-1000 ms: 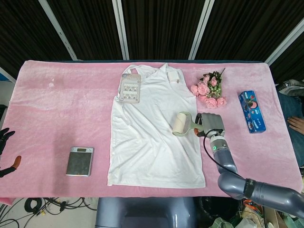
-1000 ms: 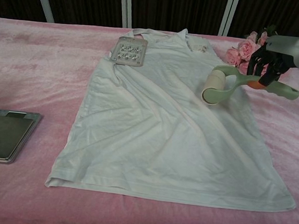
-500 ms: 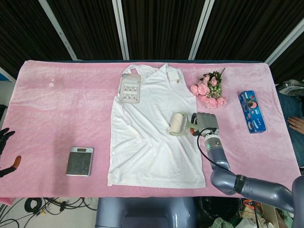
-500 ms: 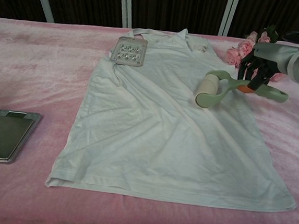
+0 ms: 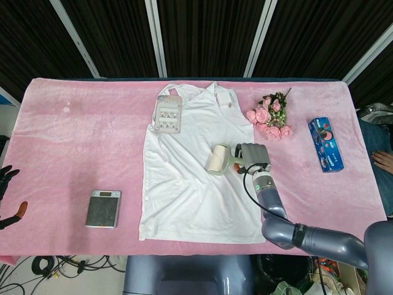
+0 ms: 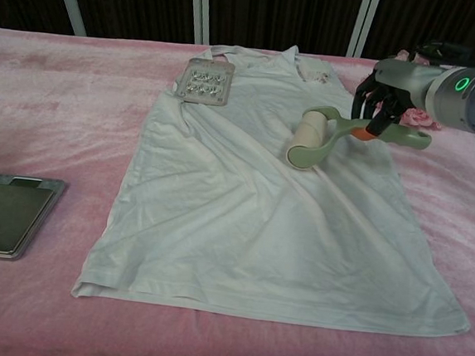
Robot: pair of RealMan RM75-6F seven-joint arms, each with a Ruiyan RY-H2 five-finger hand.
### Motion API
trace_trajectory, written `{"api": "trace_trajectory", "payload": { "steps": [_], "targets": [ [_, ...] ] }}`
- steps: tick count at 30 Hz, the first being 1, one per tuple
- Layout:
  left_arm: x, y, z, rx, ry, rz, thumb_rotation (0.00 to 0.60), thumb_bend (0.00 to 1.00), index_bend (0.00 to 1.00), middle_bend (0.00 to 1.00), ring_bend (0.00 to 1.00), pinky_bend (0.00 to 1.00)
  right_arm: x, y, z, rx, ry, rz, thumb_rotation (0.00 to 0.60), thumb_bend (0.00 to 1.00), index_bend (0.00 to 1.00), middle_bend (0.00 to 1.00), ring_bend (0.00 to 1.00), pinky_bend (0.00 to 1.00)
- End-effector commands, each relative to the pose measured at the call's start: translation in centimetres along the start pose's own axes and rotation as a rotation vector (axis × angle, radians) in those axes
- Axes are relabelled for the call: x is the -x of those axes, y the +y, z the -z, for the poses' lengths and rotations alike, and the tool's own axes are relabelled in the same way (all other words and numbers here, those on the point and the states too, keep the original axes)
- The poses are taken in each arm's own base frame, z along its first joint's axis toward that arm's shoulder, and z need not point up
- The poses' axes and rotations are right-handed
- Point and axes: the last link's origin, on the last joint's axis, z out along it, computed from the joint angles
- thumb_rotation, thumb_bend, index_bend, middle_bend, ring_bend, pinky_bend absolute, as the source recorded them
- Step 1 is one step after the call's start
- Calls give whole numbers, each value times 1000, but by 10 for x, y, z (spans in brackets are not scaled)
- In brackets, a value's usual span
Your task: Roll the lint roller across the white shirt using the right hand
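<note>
A white shirt (image 5: 196,178) (image 6: 250,221) lies flat on the pink table cover, collar at the far side. My right hand (image 5: 253,157) (image 6: 376,100) grips the green handle of the lint roller (image 5: 217,160) (image 6: 309,138). The roller's cream drum rests on the shirt's right half, just below chest height. Only the fingertips of my left hand (image 5: 7,174) show at the far left edge of the head view, spread apart with nothing in them; the chest view does not show that hand.
A clear packet of small items (image 5: 169,115) (image 6: 205,81) lies on the shirt's left shoulder. Pink flowers (image 5: 270,117) sit right of the collar, and a blue packet (image 5: 325,144) further right. A grey scale (image 5: 103,208) (image 6: 5,214) lies left of the shirt.
My right hand has moved leftward with the lint roller, rolling the drum from the shirt's right edge toward its middle. The left hand has not moved.
</note>
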Motion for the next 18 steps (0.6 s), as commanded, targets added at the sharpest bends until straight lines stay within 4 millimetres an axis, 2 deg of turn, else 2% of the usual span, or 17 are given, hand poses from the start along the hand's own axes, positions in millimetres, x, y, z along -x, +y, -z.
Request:
{"api": "trace_trajectory", "payload": {
  "steps": [1, 7, 18],
  "targets": [
    [0, 0, 0, 1, 0, 0, 600, 361, 133, 70, 21, 135, 1, -10, -1, -18, -3, -1, 600, 645, 662, 550, 556, 398],
    [0, 0, 0, 2, 0, 0, 600, 361, 133, 70, 21, 135, 6, -33, -7, -44, -21, -11, 600, 650, 664, 551, 557, 398],
    [0, 0, 0, 4, 0, -1, 600, 361, 133, 70, 21, 135, 13, -61, -13, -77, -49, 2, 600, 651, 664, 551, 557, 398]
  ]
}}
